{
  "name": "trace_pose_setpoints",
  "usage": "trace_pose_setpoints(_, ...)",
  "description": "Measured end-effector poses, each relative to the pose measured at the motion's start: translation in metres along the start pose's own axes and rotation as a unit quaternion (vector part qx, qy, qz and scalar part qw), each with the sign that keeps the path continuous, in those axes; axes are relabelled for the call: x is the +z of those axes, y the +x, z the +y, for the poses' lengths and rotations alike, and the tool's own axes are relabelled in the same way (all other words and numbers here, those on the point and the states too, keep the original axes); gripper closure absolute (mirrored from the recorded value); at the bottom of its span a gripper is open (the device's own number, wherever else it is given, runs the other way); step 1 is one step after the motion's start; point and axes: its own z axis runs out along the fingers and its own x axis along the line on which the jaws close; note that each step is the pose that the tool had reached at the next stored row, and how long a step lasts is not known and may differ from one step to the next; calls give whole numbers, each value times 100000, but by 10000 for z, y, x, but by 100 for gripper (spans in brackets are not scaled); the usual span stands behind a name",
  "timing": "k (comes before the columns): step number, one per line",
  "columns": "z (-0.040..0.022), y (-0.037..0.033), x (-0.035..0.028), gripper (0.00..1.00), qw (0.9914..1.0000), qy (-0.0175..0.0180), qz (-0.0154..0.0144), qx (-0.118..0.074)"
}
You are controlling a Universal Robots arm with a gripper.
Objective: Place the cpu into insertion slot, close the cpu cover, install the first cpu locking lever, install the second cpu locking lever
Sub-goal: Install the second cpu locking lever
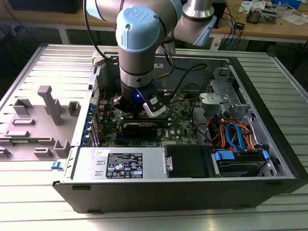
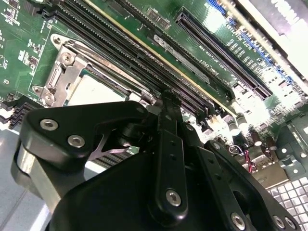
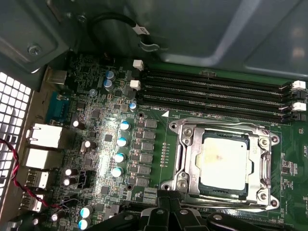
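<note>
1. CPU point(image 3: 224, 162) sits seated in the insertion slot point(image 3: 186, 163) in the first wrist view, the cpu cover point(image 3: 222, 129) lying flat around it.
2. Judging by that, the lever steps are in hand; the next move calls for a precise hook on a thin lever.
3. Gripper point(image 2: 166, 98) hovers just beside the socket, apparently empty; it is fully shut.
4. Memory slots point(image 3: 216, 91) crowd one side.

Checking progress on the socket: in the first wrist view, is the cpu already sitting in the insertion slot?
Yes, the cpu lies flat inside the insertion slot, with the cpu cover framing it.
</note>
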Motion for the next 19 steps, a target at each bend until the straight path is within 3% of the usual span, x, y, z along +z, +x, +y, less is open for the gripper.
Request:
trace_pose_setpoints(4, 4, -1, 4, 89, 100000, -128, -40, -5)
trace_pose_setpoints(10, 5, -1, 23, 89, 99996, -838, -200, -25)
trace_pose_setpoints(13, 2, -1, 42, 89, 99996, -891, -220, -39)
trace_pose_setpoints(14, 3, 0, 46, 89, 99998, -678, -195, -32)
trace_pose_setpoints(15, 5, 0, 51, 89, 100000, 276, -80, -8)
trace_pose_setpoints(16, 1, 2, 44, 89, 99988, 1548, 129, 17)
trace_pose_setpoints(19, 4, 0, 45, 89, 99985, 1723, 145, 14)
